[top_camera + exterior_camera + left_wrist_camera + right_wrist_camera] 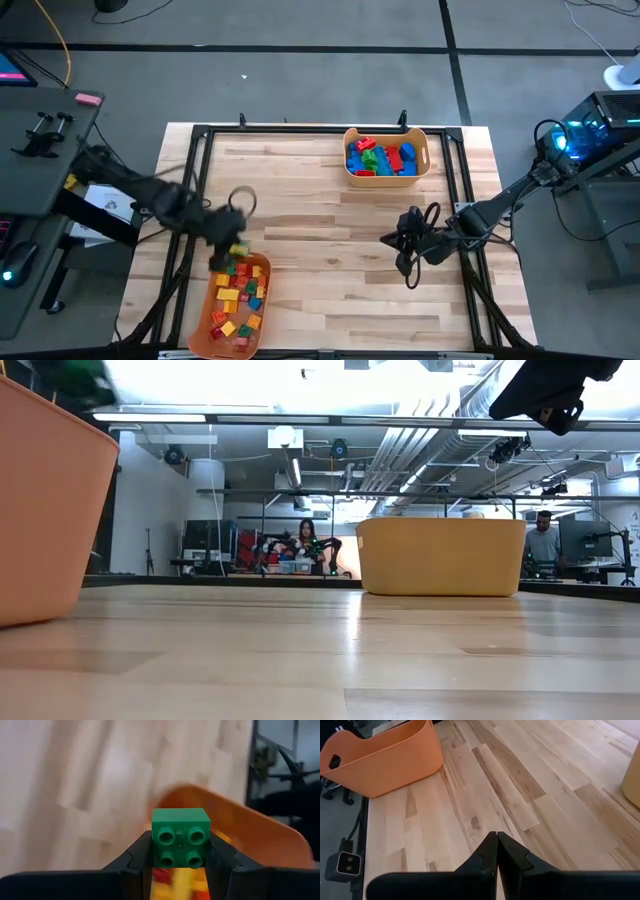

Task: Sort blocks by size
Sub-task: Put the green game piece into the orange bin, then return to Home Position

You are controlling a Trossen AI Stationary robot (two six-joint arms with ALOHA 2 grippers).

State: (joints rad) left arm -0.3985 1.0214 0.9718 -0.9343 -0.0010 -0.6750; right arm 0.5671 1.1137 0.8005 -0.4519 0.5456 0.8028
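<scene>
We see the left gripper (179, 854) grasping a small green block (180, 838) just above the near orange bin (255, 325), which holds many small blocks (238, 296). The right gripper (497, 851) is clenched with nothing in it, well apart from that bin.

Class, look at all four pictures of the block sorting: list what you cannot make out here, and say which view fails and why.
- Bin contents, low view: the walls of the near bin and far bin hide every block.
- Left gripper, high view: motion blur; the green block it holds shows clearly only in the left wrist view.
- Blocks in the near bin, left wrist view: blurred, partly behind the green block.
- Right gripper: shut, empty; in the low view cut off by the top edge.
</scene>
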